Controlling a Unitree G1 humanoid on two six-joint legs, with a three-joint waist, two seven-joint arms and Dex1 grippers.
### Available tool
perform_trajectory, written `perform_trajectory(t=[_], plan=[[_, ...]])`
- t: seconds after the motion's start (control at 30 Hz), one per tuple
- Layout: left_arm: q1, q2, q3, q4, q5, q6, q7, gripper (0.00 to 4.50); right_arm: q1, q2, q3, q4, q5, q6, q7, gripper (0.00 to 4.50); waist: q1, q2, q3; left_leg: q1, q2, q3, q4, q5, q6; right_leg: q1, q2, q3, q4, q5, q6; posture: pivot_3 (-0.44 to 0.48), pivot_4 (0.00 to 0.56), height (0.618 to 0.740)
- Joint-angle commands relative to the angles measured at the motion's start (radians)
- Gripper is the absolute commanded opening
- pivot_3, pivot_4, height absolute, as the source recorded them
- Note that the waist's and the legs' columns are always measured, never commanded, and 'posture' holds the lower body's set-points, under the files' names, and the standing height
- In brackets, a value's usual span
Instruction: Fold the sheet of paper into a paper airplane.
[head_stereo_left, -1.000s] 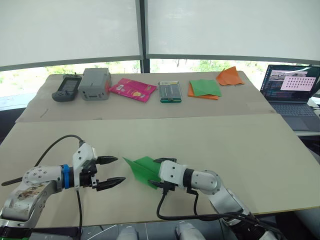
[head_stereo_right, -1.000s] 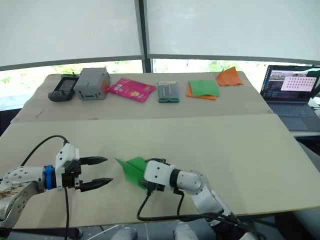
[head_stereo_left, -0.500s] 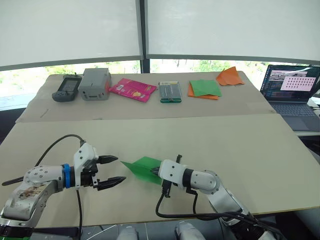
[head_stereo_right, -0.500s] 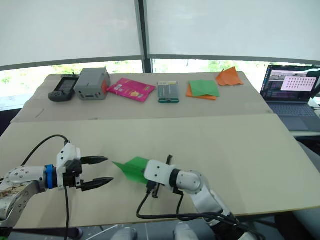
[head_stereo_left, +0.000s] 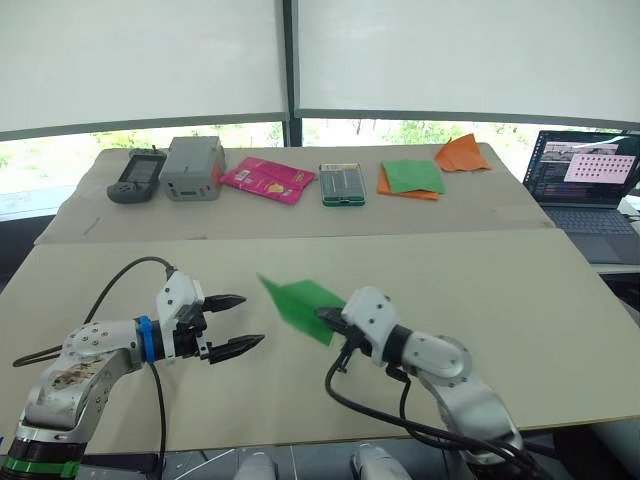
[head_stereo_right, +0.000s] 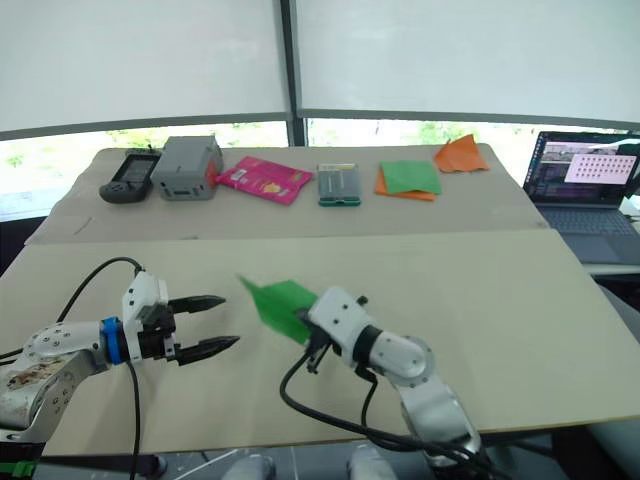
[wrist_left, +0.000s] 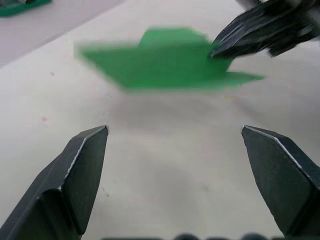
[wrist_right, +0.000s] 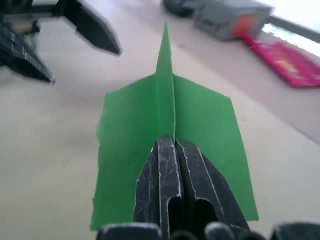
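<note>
- Spanning the near half of the scene, the desk (head_stereo_left: 520, 300) is a pale board, with a second one behind it.
- Beside the far board sits an open laptop (head_stereo_left: 585, 180).
- Lifted above the near desk, the paper airplane (head_stereo_left: 298, 303) is pinched at its centre fold by the right gripper (wrist_right: 175, 145), its fingers closed on it, nose towards the left gripper (head_stereo_left: 240, 322).
- That left gripper hovers spread wide, holding nothing, near the nose.
</note>
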Motion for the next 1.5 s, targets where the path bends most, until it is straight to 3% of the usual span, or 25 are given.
perform_trajectory(t=[0.03, 0.27, 0.43, 0.67, 0.87, 1.07, 1.3, 1.5], plan=[[-0.024, -0.016, 0.009, -0.062, -0.036, 0.004, 0.023, 4.50, 0.039, 0.040, -0.123, -0.127, 0.006, 0.156, -0.119, 0.01, 0.001, 0.000, 0.000, 0.000, 0.000, 0.000, 0.000, 0.000, 0.000, 0.000, 0.000, 0.000, 0.000, 0.000, 0.000, 0.000, 0.150, 0.740], [-0.053, -0.011, -0.058, -0.098, -0.043, 0.001, -0.031, 4.50, 0.102, 0.122, -0.352, -0.208, -0.072, 0.369, -0.352, 0.01, -0.002, 0.002, -0.001, 0.000, 0.000, 0.000, 0.000, 0.000, -0.001, -0.001, 0.000, 0.000, 0.000, 0.000, 0.000, 0.000, 0.150, 0.740], [-0.073, 0.027, -0.121, -0.088, -0.021, -0.001, -0.102, 4.50, 0.118, 0.133, -0.405, -0.207, -0.110, 0.491, -0.438, 0.01, -0.006, 0.006, -0.002, 0.000, 0.000, 0.000, -0.001, 0.000, -0.001, -0.001, 0.000, 0.000, -0.001, 0.000, 0.000, 0.000, 0.150, 0.740], [-0.109, 0.009, -0.150, -0.054, 0.004, -0.030, -0.101, 4.50, 0.121, 0.133, -0.447, -0.198, -0.065, 0.568, -0.434, 0.01, -0.006, 0.007, -0.003, -0.001, 0.000, 0.000, 0.000, 0.000, 0.000, -0.001, 0.000, 0.000, -0.001, 0.000, 0.000, 0.000, 0.150, 0.740], [-0.111, 0.001, -0.157, -0.049, 0.011, -0.031, -0.103, 4.50, 0.157, 0.088, -0.448, -0.159, -0.039, 0.524, -0.413, 0.01, -0.006, 0.007, -0.003, -0.001, 0.000, 0.000, 0.000, 0.000, 0.000, -0.001, 0.000, 0.000, -0.001, 0.000, 0.000, 0.000, 0.150, 0.740], [-0.110, 0.001, -0.156, -0.049, 0.010, -0.029, -0.104, 4.50, 0.170, 0.078, -0.475, -0.173, 0.016, 0.469, -0.387, 2.03, -0.006, 0.007, -0.003, -0.001, 0.000, 0.000, -0.001, 0.000, 0.000, -0.001, 0.000, 0.000, -0.001, 0.000, 0.000, 0.000, 0.150, 0.740], [-0.110, -0.003, -0.122, -0.030, 0.011, -0.029, -0.074, 4.50, 0.051, 0.023, -0.503, -0.285, 0.193, 0.409, -0.249, 4.45, -0.008, 0.008, -0.002, -0.001, 0.000, 0.000, -0.001, 0.000, 0.000, -0.001, 0.000, 0.000, -0.001, 0.000, 0.000, 0.000, 0.150, 0.740], [-0.087, -0.023, -0.021, -0.002, 0.014, -0.030, 0.042, 4.50, 0.009, -0.061, -0.431, -0.342, 0.383, 0.320, -0.074, 4.48, -0.006, 0.007, -0.002, -0.001, 0.000, -0.001, -0.001, 0.000, 0.000, 0.000, 0.000, 0.000, -0.001, 0.000, 0.000, 0.000, 0.150, 0.740]])
